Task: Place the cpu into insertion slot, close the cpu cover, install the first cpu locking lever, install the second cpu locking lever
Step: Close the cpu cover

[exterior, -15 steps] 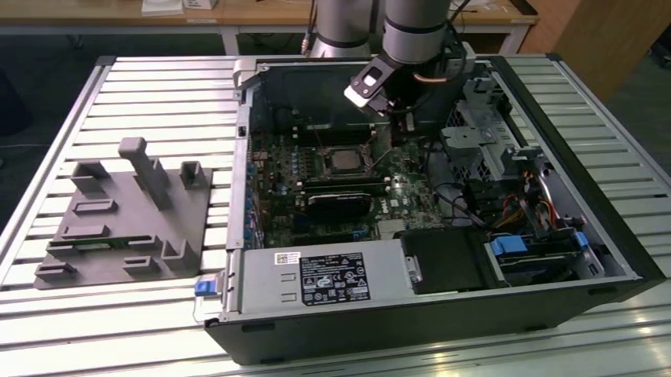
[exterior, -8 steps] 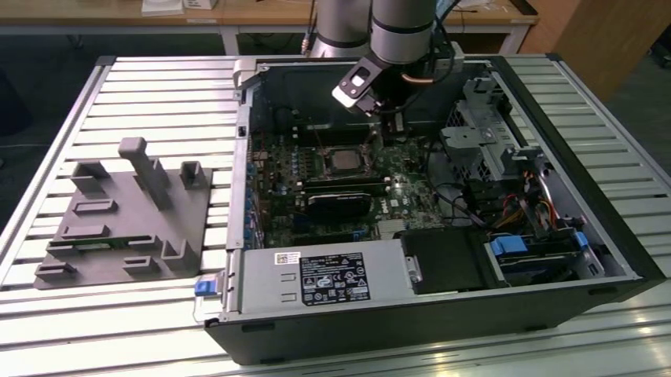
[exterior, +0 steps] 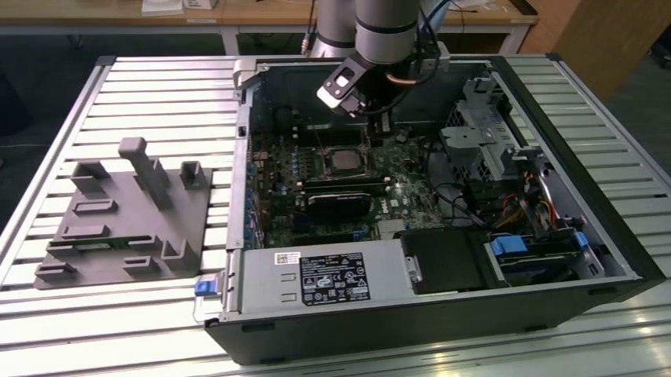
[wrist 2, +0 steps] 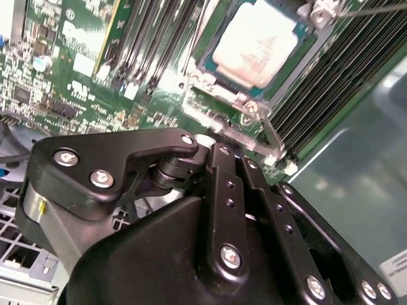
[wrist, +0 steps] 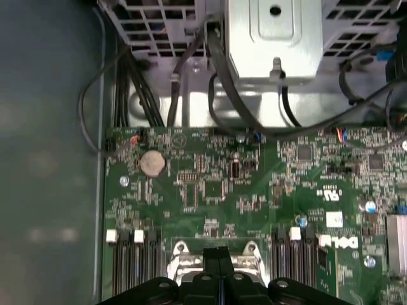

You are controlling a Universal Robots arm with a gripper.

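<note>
Black metal fingers of the gripper [wrist: 219, 253] are pressed together, with no gap between them and nothing seen held. In the exterior view the gripper [exterior: 360, 112] hangs from a grey robot arm [exterior: 383, 27] inside an open computer case [exterior: 587, 236], just above the green motherboard [exterior: 325, 188]. The case lies on its side on a slatted metal table [exterior: 157, 78].

The cpu [exterior: 341, 160], a small square chip with a silvery-grey top, lies flat in the insertion slot in the middle of the board. It is close beneath the gripper but apart from it. In the second wrist view the cpu [wrist 2: 257, 41] sits level inside the slot's silver rim [wrist 2: 216, 86], beyond the gripper [wrist 2: 213, 149]. Long black memory slots [wrist 2: 318, 82] run along both sides of it. A thin metal rod [wrist 2: 369, 7] passes one corner of the slot. Whether the fingertips touch any part of the socket cannot be told.

The first wrist view has the closed fingertips over silver socket hardware [wrist: 177, 249]. Beyond them the board carries a round coin battery [wrist: 152, 163] and bundles of black cables [wrist: 137, 89] that lead to a silver drive cage [wrist: 273, 32].

On the table at the exterior view's left, well apart from the case, stands a grey plastic fixture [exterior: 126, 220] with several upright posts. A labelled power supply [exterior: 314, 279] fills the near corner of the case.
</note>
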